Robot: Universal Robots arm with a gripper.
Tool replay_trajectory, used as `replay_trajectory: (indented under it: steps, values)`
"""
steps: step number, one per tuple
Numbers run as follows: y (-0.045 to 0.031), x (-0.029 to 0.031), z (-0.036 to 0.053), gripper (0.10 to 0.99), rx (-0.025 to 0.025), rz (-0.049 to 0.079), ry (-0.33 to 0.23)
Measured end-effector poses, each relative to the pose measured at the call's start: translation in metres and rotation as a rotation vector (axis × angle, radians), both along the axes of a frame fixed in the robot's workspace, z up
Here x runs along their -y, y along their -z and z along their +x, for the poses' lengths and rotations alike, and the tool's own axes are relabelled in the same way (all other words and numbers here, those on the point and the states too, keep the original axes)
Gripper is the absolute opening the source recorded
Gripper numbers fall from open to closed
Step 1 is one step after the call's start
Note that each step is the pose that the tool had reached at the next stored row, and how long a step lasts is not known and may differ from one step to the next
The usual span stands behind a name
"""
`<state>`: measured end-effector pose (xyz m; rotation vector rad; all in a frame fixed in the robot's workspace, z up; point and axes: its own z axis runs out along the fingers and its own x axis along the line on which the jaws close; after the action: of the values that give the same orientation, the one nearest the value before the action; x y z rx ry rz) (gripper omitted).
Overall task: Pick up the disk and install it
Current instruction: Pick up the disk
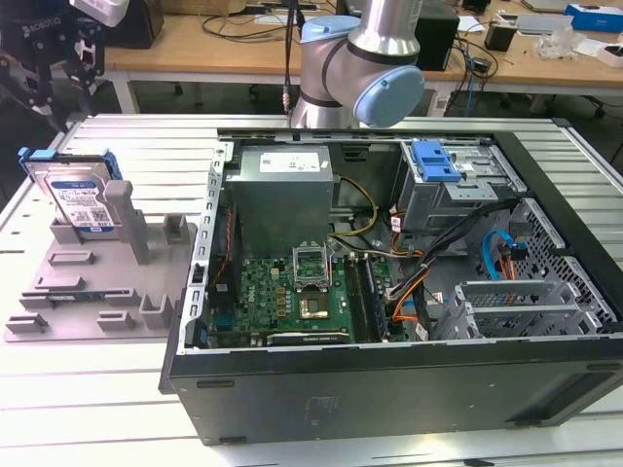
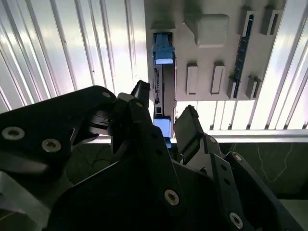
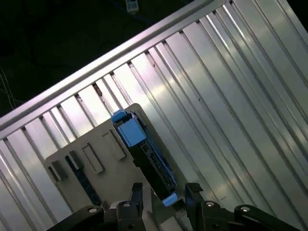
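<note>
The disk (image 1: 80,198) stands on edge in the grey fixture (image 1: 97,292) at the exterior view's left, its label facing front and its blue carrier frame around it. My black gripper (image 1: 54,73) hangs above it, clear of it. In the second wrist view the disk (image 2: 163,91) shows edge-on with blue ends, below my gripper (image 2: 166,113). Its fingers (image 2: 189,126) are open, with nothing between them. The first wrist view has the disk (image 3: 149,159) running down toward my gripper (image 3: 163,195), which is lined up over one end.
An open computer case (image 1: 389,243) lies on the ribbed metal table (image 1: 146,146), with a motherboard, cables and a drive bay bearing a blue latch (image 1: 435,161). The arm's base (image 1: 360,68) stands behind the case. Upright posts (image 1: 122,209) rise from the fixture beside the disk.
</note>
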<state>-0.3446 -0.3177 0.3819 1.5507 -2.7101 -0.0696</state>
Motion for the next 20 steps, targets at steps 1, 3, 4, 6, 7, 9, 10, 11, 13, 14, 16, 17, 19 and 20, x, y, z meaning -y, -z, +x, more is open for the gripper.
replay_trajectory:
  steps: [1, 3, 4, 6, 7, 9, 10, 11, 13, 14, 16, 17, 19, 20]
  values:
    - [0.0002, -0.0001, 0.0, 0.482, 0.0, 0.0, -0.037]
    - [0.0002, -0.0003, -0.0001, 0.482, -0.0002, -0.002, -0.079]
    - [0.0002, -0.0003, -0.0001, 0.482, -0.0001, -0.002, -0.079]
    - [0.0003, -0.0003, 0.0, 0.482, 0.0, -0.002, -0.08]
    - [0.0003, -0.0006, -0.0001, 0.482, 0.0, -0.003, -0.082]
    - [0.0003, -0.0006, -0.0001, 0.482, 0.0004, -0.006, -0.11]
    - [0.0003, -0.0007, -0.0001, 0.482, 0.0011, -0.007, -0.122]
    - [0.0003, -0.0011, -0.0001, 0.482, 0.0014, -0.01, -0.134]
    - [0.0004, -0.0024, -0.0001, 0.482, 0.0021, -0.017, -0.159]
    - [0.0005, -0.0032, -0.0001, 0.482, 0.0042, -0.023, -0.181]
    - [0.0011, -0.0049, -0.0001, 0.482, 0.0189, -0.036, -0.209]
    - [0.0014, -0.0059, -0.0001, 0.482, 0.0354, -0.041, -0.217]
    - [0.0016, -0.0069, -0.0001, 0.482, 0.0556, -0.046, -0.222]
    - [0.0018, -0.007, -0.0008, 0.482, 0.0587, -0.047, -0.223]
